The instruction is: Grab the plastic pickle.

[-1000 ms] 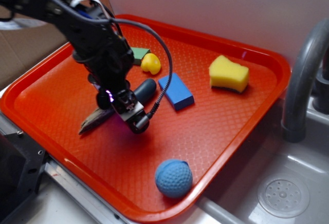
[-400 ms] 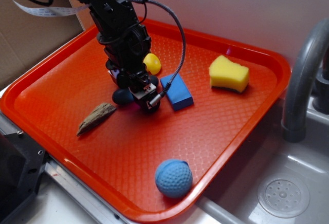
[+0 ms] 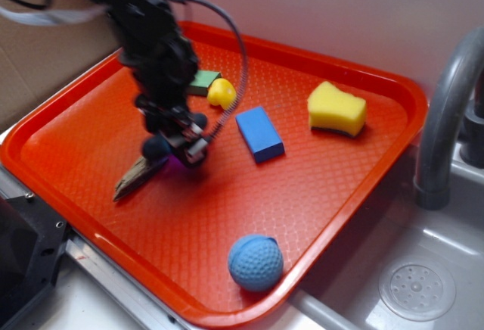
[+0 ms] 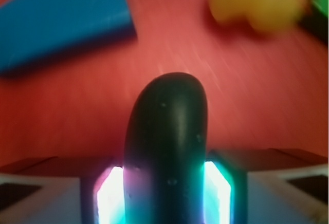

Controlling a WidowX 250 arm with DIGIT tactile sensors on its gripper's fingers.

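The plastic pickle (image 4: 167, 147) sits clenched lengthwise between the jaws of the gripper (image 3: 172, 145), not yet lifted for carrying, with the blue block (image 4: 61, 21) at ten o'clock.

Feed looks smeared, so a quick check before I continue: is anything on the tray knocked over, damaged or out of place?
Nothing stands out. The end effector is shut on the pickle, which sticks out between its fingers. The blue block, yellow sponge, blue ball and brown sliver lie intact on the tray. The smear is motion blur.
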